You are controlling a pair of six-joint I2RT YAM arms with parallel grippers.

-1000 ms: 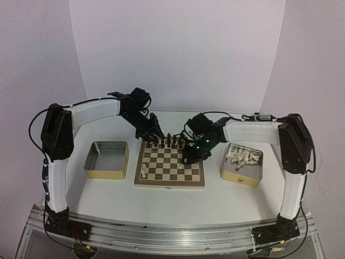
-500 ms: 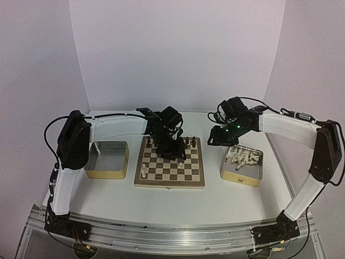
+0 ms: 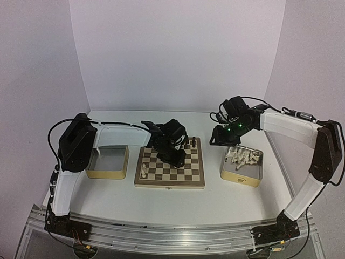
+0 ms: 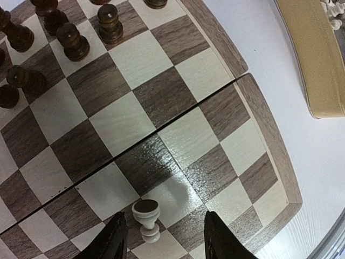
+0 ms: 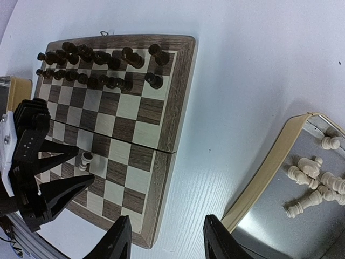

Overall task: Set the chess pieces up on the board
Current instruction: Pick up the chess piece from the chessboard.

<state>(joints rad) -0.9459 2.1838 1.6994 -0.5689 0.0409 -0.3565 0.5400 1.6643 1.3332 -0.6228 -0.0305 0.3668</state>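
Chess pieces (image 3: 242,158), cream-white, lie mostly in a heap inside a metal tin (image 3: 239,179) at 3 o'clock from the board (image 3: 183,175), which sits in the middle of the bench (image 3: 172,202). Dark pieces (image 5: 91,65) fill the two rows along the board's 12 o'clock edge.

One cream pawn (image 4: 146,216) stands on the half away from the dark pieces, close to the centre fold. The left end effector (image 4: 164,218) hangs over it with its fingers (image 4: 116,240) apart, one on each side of the pawn and neither touching it. Two other cream pieces stand together near the board's 8 o'clock corner.

The right end effector (image 5: 166,218) is raised over bare bench between the board and the tin, at about 2 o'clock from the board. Its fingers are spread and nothing is between them. A second tin (image 3: 106,174) sits at 9 o'clock from the board, partly under the left arm.
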